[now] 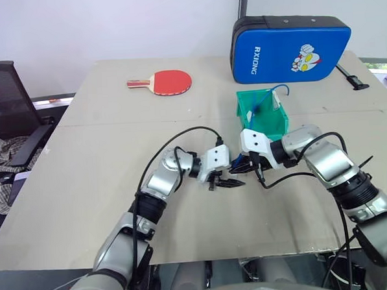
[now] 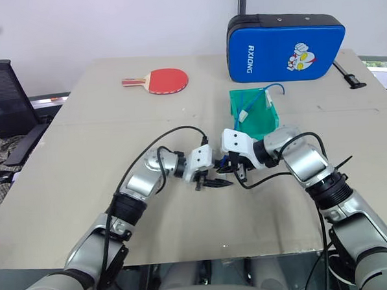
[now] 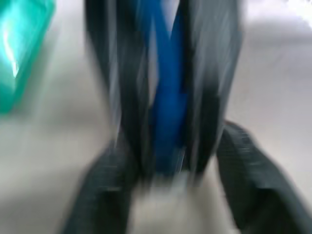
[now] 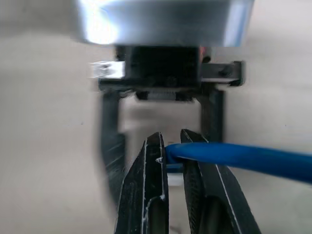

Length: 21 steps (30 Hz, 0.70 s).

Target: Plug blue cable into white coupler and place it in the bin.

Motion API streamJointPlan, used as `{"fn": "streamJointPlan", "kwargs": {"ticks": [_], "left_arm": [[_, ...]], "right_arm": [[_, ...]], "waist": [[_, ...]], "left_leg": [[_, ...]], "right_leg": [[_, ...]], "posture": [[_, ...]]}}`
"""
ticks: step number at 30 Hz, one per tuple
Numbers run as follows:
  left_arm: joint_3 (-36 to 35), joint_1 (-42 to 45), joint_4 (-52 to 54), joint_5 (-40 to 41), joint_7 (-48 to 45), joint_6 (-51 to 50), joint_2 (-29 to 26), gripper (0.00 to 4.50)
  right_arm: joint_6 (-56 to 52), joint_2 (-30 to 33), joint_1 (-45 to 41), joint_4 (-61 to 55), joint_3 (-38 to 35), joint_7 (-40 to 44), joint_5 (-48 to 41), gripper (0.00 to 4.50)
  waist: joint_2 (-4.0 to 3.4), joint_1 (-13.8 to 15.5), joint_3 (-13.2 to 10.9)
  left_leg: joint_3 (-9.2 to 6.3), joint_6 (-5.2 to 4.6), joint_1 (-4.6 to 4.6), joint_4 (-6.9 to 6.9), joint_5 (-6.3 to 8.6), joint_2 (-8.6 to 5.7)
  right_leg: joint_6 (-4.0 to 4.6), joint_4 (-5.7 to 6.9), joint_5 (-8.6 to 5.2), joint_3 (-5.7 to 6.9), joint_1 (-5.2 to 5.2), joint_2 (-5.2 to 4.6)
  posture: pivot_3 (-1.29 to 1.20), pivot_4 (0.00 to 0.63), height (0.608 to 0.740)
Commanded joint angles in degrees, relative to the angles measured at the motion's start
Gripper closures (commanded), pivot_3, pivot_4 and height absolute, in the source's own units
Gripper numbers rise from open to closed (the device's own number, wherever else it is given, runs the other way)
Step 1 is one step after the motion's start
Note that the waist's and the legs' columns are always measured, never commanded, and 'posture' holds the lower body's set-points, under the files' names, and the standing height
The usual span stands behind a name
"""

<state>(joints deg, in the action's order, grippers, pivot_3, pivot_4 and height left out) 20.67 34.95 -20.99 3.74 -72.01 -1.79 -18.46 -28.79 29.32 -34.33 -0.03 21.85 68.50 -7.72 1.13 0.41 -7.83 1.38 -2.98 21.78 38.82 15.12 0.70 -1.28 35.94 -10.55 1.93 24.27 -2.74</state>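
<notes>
Inspector: Grippers first. State of each?

Robot: My right gripper [image 4: 170,146] is clenched on the blue cable [image 4: 243,158], pinching it close to its end. My left gripper [image 1: 224,181] faces it, tip to tip, its black fingers spread apart on either side of mine and gripping nothing.

Inspector: White coupler?

Robot: I cannot make it out between the fingertips.

Inspector: Bin?

Robot: The green bin [image 1: 264,115] stands on the table [image 1: 85,176] just beyond my right wrist; the same blue cable [image 1: 278,88] arches out of it. A red paddle [image 1: 167,81] and a blue case [image 1: 289,48] lie further back.
</notes>
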Motion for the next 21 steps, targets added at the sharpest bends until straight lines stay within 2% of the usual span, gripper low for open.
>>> {"fn": "streamJointPlan", "kwargs": {"ticks": [1, 6, 8, 11, 14, 17, 21], "left_arm": [[-2.0, -1.2, 3.6, 1.2, 1.1, -1.9, -1.6, 0.58], [-3.9, -4.8, 8.4, 2.3, 4.3, -4.8, -3.6, 0.58], [-5.7, -7.1, 11.2, 3.4, 6.0, -5.8, -4.3, 0.58], [-7.4, -9.7, 14.3, 4.2, 8.5, -6.6, -4.9, 0.58], [-11.3, -15.2, 21.5, 8.8, 11.3, -8.4, -4.3, 0.58], [-15.1, -19.6, 28.8, 13.6, 13.6, -9.9, -3.9, 0.58], [-19.0, -22.8, 36.6, 19.4, 15.7, -13.8, -5.2, 0.58]], "right_arm": [[-3.3, 0.0, 4.2, 0.5, -1.3, -1.7, -1.9, 4.50], [-7.0, 2.9, 8.6, -8.8, -10.8, -4.5, -8.2, 4.50], [-11.2, 3.5, 10.3, -14.7, -17.0, -6.6, -13.6, 4.50], [-15.7, 4.2, 11.9, -20.2, -22.5, -9.4, -18.7, 4.50], [-20.3, 4.3, 12.7, -25.8, -29.7, -14.6, -23.5, 4.50], [-22.5, 4.2, 10.1, -26.6, -34.7, -20.0, -26.0, 4.50], [-24.2, 5.8, 4.5, -21.3, -37.0, -25.8, -25.2, 4.50]], "waist": [[-0.02, -0.2, 0.0], [-0.13, -0.1, -0.2], [-0.22, 0.2, -0.3], [-0.29, 0.3, -0.5], [-0.25, 0.3, -0.6], [-0.23, 0.3, -0.8], [-0.22, 0.4, -1.0]], "left_leg": [[0.01, 0.00, -0.01, -0.01, 0.00, 0.00], [-0.02, 0.00, 0.17, -0.14, 0.00, 0.00], [-0.01, 0.00, 0.41, -0.15, 0.00, -0.04], [0.00, 0.01, 1.03, -0.12, -0.01, -0.11], [-0.02, 0.01, 1.06, -0.13, -0.01, -0.13], [-0.01, 0.01, 1.08, -0.16, 0.00, -0.12], [-0.03, 0.01, 1.06, -0.15, -0.01, -0.12]], "right_leg": [[0.00, 0.00, 0.00, -0.01, 0.00, 0.00], [0.00, -0.02, 0.00, 0.01, 0.18, -0.03], [0.01, -0.03, 0.01, -0.02, 0.44, -0.07], [-0.01, -0.03, 0.28, -0.09, 0.95, -0.15], [-0.01, -0.07, 0.27, -0.07, 0.95, -0.19], [-0.02, -0.14, 0.25, -0.14, 0.96, -0.39], [-0.01, -0.13, 0.02, -0.06, 0.95, -0.35]], "posture": [[0.00, 0.150, 0.731], [0.00, 0.150, 0.731], [0.00, 0.150, 0.731], [0.00, 0.150, 0.731], [0.00, 0.150, 0.731], [0.00, 0.150, 0.731], [0.00, 0.150, 0.731]]}}
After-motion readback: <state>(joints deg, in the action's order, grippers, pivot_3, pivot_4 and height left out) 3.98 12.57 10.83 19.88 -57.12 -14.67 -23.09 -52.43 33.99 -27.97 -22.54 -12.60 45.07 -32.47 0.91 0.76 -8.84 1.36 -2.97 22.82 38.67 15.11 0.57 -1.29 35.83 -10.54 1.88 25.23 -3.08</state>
